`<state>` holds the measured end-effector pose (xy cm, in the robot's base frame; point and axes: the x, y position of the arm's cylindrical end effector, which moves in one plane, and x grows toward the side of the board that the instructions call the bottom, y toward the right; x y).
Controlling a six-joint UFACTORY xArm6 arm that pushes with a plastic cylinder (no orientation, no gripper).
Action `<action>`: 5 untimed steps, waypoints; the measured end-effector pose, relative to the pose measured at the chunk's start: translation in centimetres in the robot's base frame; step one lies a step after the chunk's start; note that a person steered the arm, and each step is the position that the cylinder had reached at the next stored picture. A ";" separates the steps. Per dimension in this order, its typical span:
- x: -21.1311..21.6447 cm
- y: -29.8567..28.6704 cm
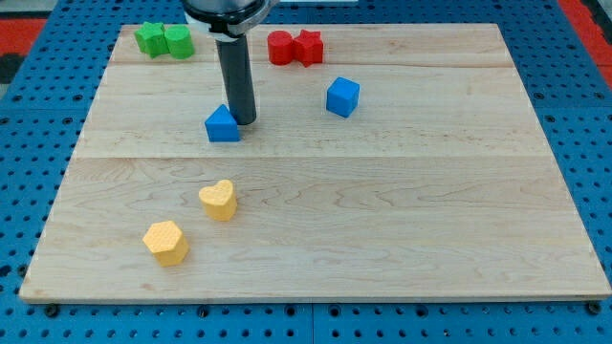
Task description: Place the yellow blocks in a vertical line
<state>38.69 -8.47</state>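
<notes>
A yellow heart block (219, 200) lies at the lower left of the wooden board (402, 220). A yellow hexagon block (166, 242) lies below and to the left of it, a small gap apart. My tip (243, 121) is well above both yellow blocks, touching or just beside the right side of a blue triangular block (222, 125).
A blue cube (342, 96) sits right of my tip. Two green blocks (163, 40) stand together at the top left. Two red blocks (294, 47) stand together at the top middle. The board lies on a blue perforated table (583, 115).
</notes>
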 end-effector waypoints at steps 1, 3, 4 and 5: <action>4.4 6.1; 10.8 -0.3; 13.1 -4.3; 15.9 -2.3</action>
<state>54.56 -10.76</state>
